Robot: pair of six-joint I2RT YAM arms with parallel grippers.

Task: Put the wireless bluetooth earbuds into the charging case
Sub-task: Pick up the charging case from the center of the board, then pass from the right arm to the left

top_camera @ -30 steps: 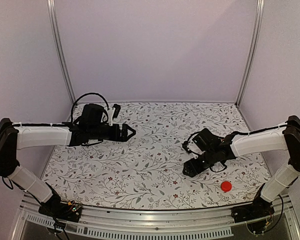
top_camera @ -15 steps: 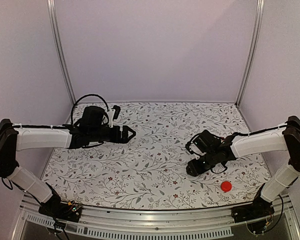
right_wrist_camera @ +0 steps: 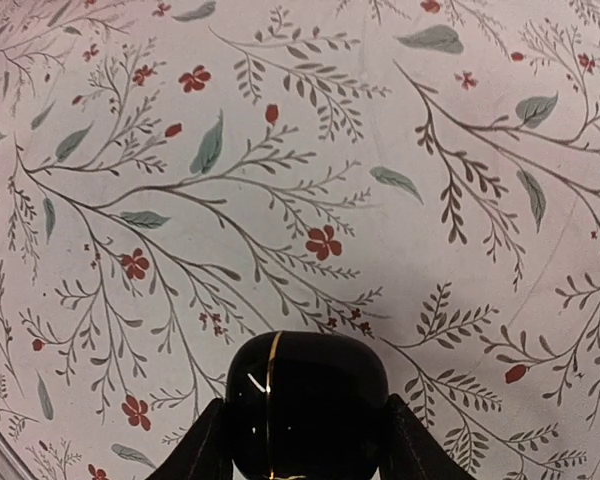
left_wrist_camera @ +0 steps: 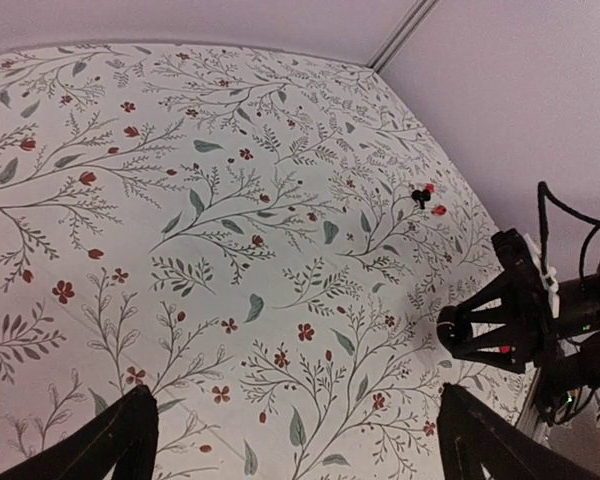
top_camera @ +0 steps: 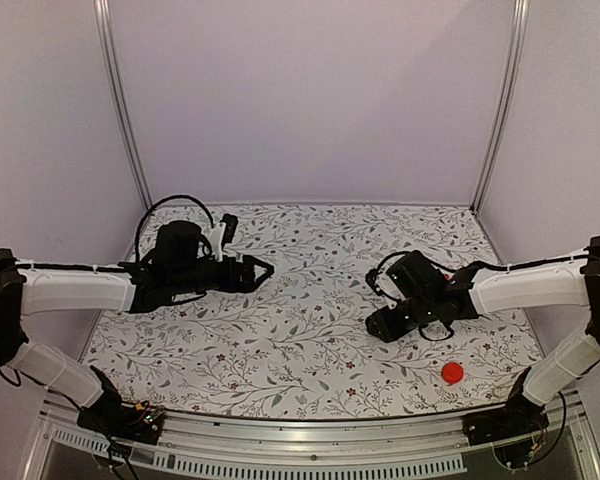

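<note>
Charging case [right_wrist_camera: 305, 405] sits at the lower centre of the right wrist view, directly between the fingers [right_wrist_camera: 205, 445] of the right gripper [top_camera: 378, 327]. We find both fingers pressed against its left and right flanks, partly closed, and judge it gripped. Its body looks about as wide as long. A thin bright seam runs away from the camera, left of centre, and the lid appears shut. Whether the charging case rests on the table [right_wrist_camera: 460, 150] or hangs just above it, we cannot tell.

In the top view the right arm stretches leftward from the lower right, forearm low, wrist dipped toward the table at right of centre. Farther off, at left of centre, the left gripper [top_camera: 260, 268] points rightward, spread wide and empty, well apart from the case. We judge the right arm alone placed to act.

Farthest, toward the upper right of the left wrist view, a small dark item [left_wrist_camera: 425, 198] with red specks lies on the table, too small to name.
</note>
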